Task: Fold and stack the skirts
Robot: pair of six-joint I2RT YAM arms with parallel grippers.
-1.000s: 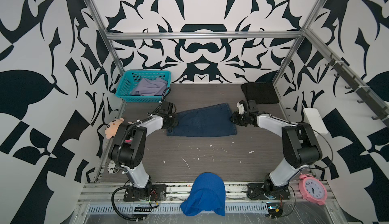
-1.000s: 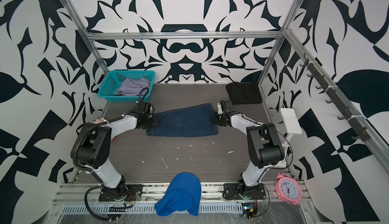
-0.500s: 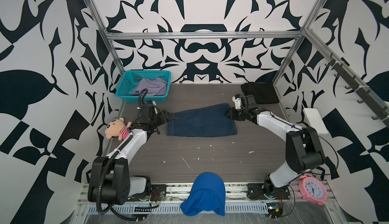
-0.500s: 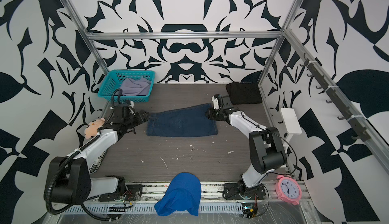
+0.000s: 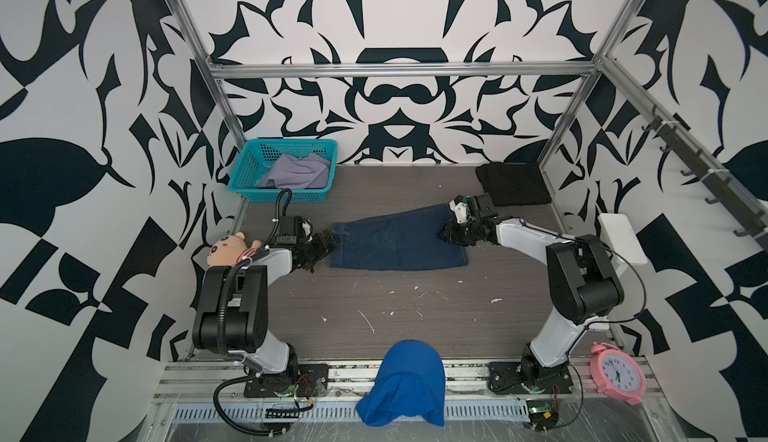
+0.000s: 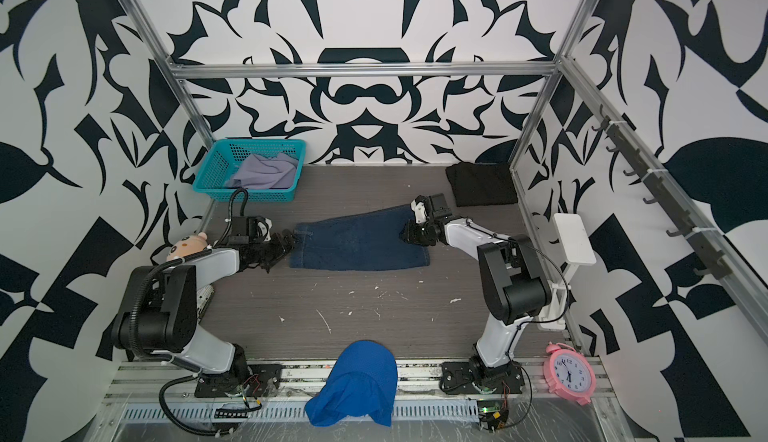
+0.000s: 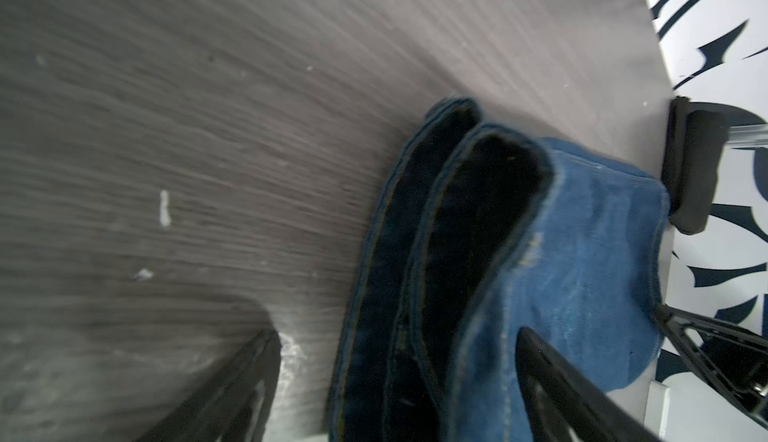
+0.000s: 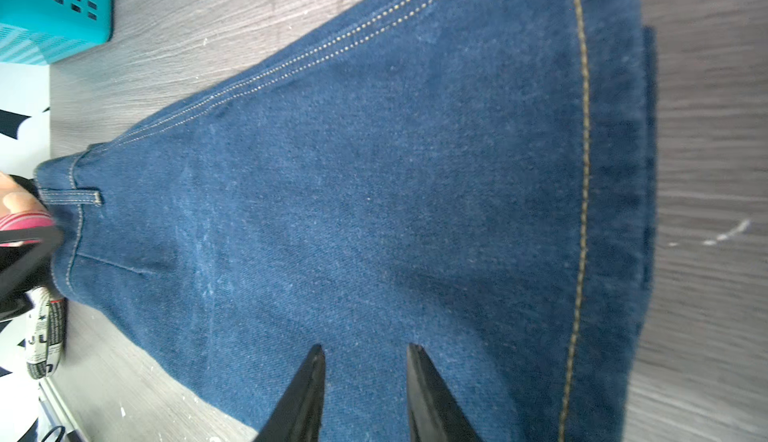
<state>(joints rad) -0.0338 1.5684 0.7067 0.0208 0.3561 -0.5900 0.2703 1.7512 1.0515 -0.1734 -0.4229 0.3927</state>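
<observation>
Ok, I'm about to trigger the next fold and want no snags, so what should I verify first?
1. Dark blue denim skirt flat on the grey wood-grain table: ok.
2. Left gripper open at the waistband: ok.
3. Right gripper, jaws apart above the denim: ok.
4. Waistband layers closed: not ok, they gape.
5. Folded black skirt apart from the denim: ok.
6. Pale lavender-grey skirt out of the teal mesh basket: not ok.
</observation>
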